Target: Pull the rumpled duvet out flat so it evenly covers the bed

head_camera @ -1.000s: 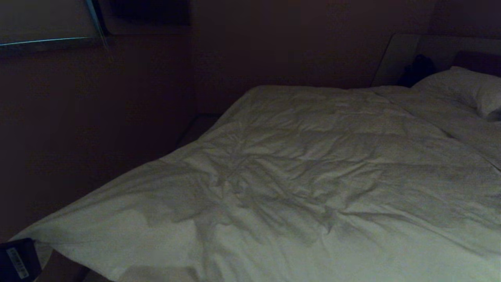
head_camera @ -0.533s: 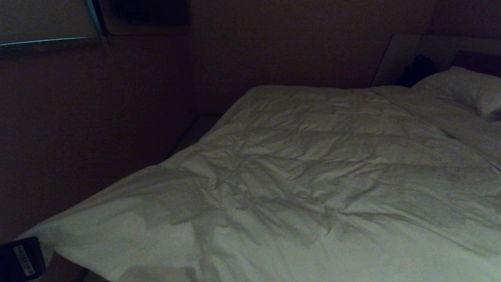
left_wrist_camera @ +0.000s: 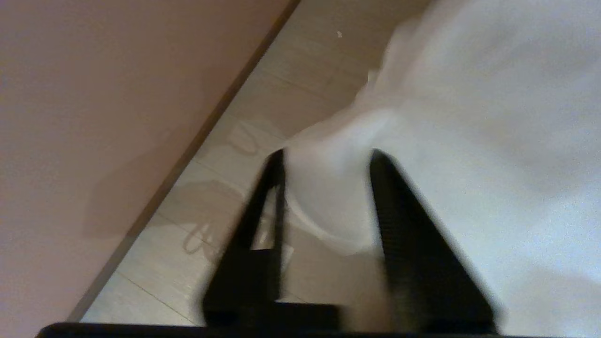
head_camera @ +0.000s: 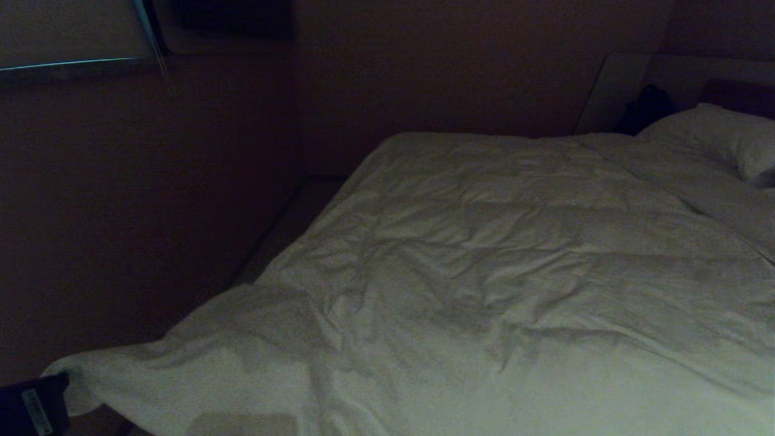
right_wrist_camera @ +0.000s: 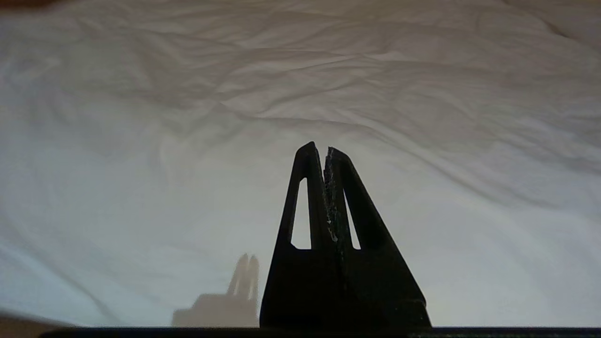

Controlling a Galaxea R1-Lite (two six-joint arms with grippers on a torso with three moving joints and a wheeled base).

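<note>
The white creased duvet point(head_camera: 484, 272) lies over the bed and hides nearly all of it. Its near left corner point(head_camera: 69, 375) hangs out past the bed's edge. In the left wrist view that corner point(left_wrist_camera: 328, 197) sits loosely between the spread fingers of my left gripper point(left_wrist_camera: 326, 157), which is open above the pale floor point(left_wrist_camera: 225, 197). A black piece of the left arm point(head_camera: 30, 409) shows at the head view's bottom left. My right gripper point(right_wrist_camera: 318, 148) is shut and empty, hovering over the duvet point(right_wrist_camera: 188, 117).
A white pillow point(head_camera: 720, 136) lies at the far right by the headboard panel point(head_camera: 617, 91), with a dark object point(head_camera: 648, 106) beside it. A brown wall point(head_camera: 151, 212) runs close along the bed's left side, leaving a narrow floor strip point(head_camera: 290, 218).
The duvet's left edge has slackened and drawn in toward the right, uncovering more of the strip beside the bed. Its near left corner has sagged lower. The creases in the middle have softened.
</note>
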